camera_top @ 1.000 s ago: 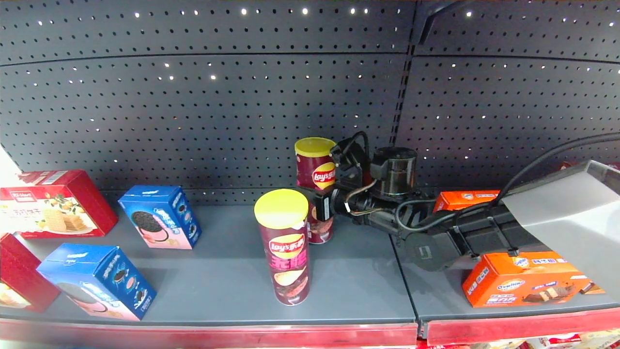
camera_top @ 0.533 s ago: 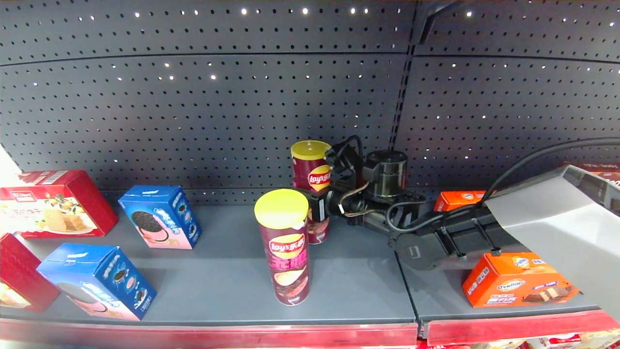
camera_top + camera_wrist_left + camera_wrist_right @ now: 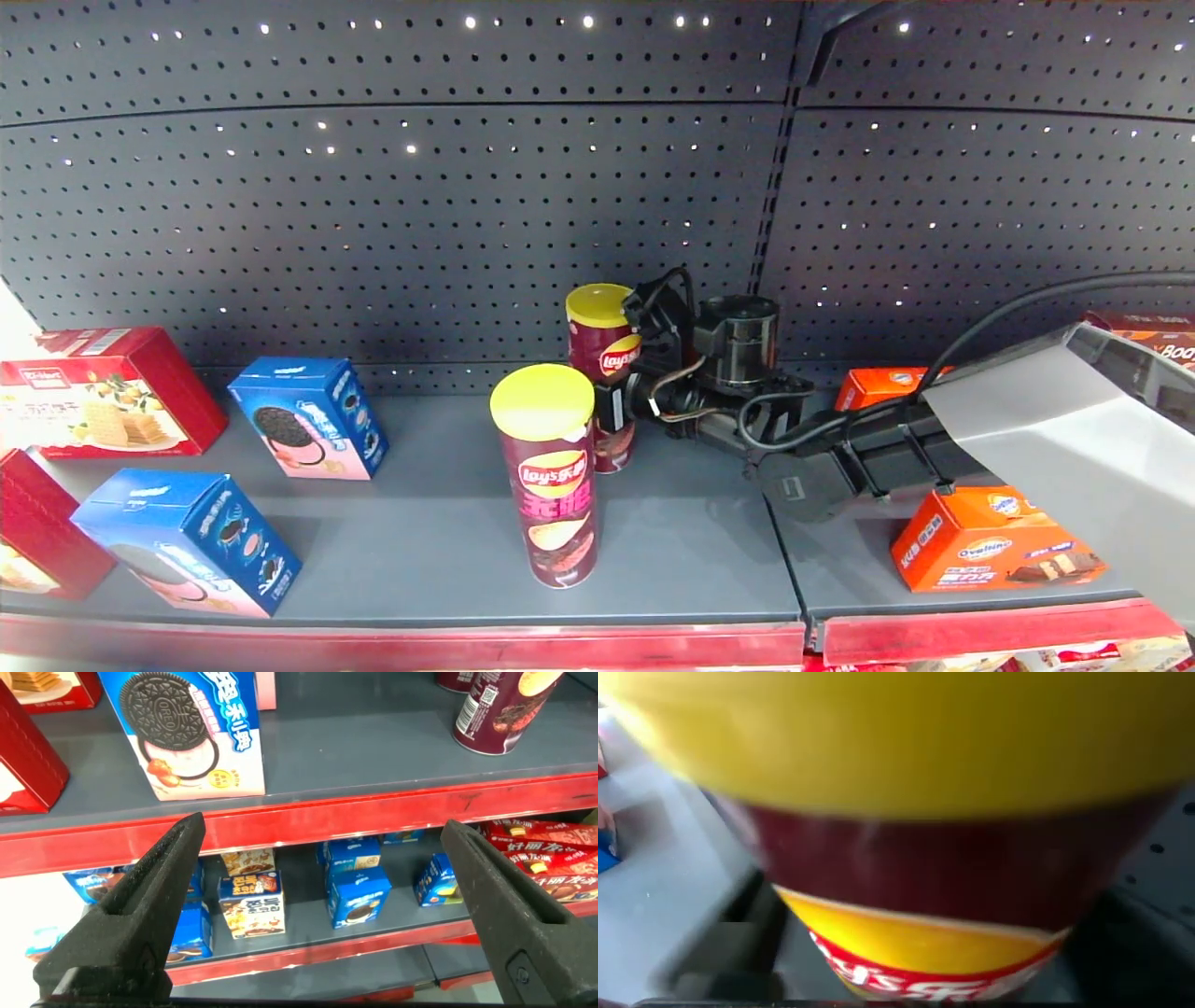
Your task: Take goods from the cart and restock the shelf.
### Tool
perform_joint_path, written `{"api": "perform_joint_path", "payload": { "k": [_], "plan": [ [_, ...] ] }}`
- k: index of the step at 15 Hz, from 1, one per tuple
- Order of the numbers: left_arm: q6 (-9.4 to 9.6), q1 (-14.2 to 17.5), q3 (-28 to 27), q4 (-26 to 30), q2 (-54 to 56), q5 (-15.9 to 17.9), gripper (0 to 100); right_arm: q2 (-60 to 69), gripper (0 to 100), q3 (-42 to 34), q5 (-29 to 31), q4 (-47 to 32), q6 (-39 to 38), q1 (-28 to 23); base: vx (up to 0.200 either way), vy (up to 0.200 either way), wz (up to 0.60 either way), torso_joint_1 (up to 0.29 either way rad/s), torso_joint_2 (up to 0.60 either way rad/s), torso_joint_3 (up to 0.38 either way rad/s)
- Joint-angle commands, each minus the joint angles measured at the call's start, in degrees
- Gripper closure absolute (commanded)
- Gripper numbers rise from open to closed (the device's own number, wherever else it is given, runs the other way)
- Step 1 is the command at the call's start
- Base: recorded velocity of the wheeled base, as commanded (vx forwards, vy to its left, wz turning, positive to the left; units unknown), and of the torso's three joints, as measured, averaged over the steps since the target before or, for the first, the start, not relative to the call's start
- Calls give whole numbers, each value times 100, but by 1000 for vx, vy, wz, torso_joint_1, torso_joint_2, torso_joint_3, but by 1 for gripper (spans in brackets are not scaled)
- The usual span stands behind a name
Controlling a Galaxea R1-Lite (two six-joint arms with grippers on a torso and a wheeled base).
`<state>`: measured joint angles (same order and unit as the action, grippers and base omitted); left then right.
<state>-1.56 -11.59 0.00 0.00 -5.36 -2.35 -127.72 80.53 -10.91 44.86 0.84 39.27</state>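
Two maroon chip cans with yellow lids are on the grey shelf (image 3: 691,541). The front can (image 3: 551,476) stands upright and free near the middle. Behind it, close to the pegboard wall, the rear can (image 3: 602,350) is upright with my right gripper (image 3: 611,406) opening at its side from the right. That same can (image 3: 915,859) looms very close in the right wrist view. Whether its base touches the shelf is hidden by the front can. My left gripper (image 3: 320,826) is open and holds nothing, in front of the shelf's red edge (image 3: 374,812).
Blue cookie boxes (image 3: 308,415) (image 3: 187,541) and red biscuit boxes (image 3: 103,392) occupy the shelf's left. Orange boxes (image 3: 999,546) (image 3: 882,383) lie on the right, under and behind my right arm. The pegboard wall (image 3: 420,233) closes the back. More goods (image 3: 360,891) fill the lower shelf.
My right arm has set the rear can slightly lower. The front can and the boxes have not moved.
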Motion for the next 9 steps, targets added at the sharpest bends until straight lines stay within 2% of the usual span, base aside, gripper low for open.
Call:
{"api": "perform_joint_path", "payload": {
  "k": [1, 4, 9],
  "plan": [
    [-2, -1, 0, 0, -9, -2, 0, 169, 0, -108, 1, -13, 4, 20, 0, 0, 0, 0, 0, 0],
    [-2, -1, 0, 0, -9, -2, 0, 450, 0, -644, 10, 5, 39, 37, 0, 0, 0, 0, 0, 0],
    [-2, -1, 0, 0, -9, -2, 0, 1715, 0, -2709, 186, 75, 408, 134, 0, 0, 0, 0, 0, 0]
  ]
}}
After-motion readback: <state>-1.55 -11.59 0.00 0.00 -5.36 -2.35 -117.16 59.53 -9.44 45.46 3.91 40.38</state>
